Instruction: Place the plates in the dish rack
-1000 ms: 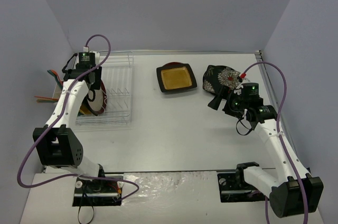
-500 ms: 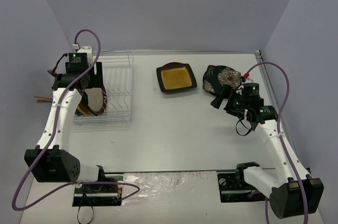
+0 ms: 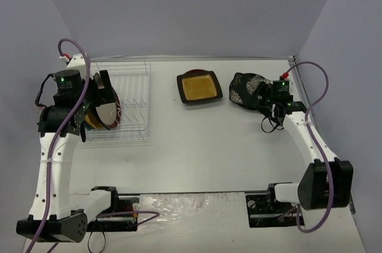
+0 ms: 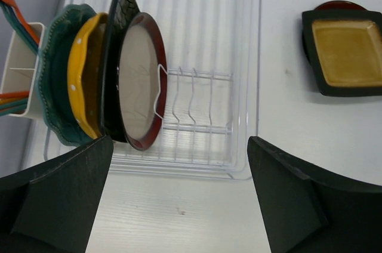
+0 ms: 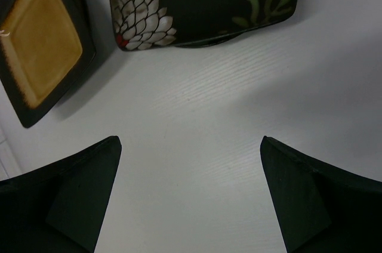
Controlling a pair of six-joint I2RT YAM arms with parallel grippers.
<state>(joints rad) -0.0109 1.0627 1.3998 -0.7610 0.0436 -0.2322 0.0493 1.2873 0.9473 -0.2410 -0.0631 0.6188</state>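
Both sets of jaws stand wide apart and hold nothing. The left gripper (image 4: 180,145) hangs above the near edge of the dish rack (image 4: 203,26). The right gripper (image 5: 190,141) hovers over the bare white table (image 3: 197,145), well to the rack's right.

Four plates stand on edge in the rack's left side, leaning together. Nearest the rack's utensil cup (image 4: 21,74) is the teal scalloped plate (image 4: 54,74), then the yellow plate (image 4: 80,80), a black patterned plate (image 4: 116,44) and the red-rimmed plate (image 4: 140,80). Right of the rack, a black square plate (image 4: 346,50) with a yellow centre lies flat. Farther right lies a black flowered plate (image 5: 203,2).

The flowered plate is cut off at the top of the right wrist view and partly hidden by the right arm (image 3: 298,130) from above. A red edge peeks from behind the square plate; what it belongs to is unclear.

A second ago the left gripper was down at the red-rimmed plate; it has since lifted away and opened. The right gripper has moved closer to the flowered plate.
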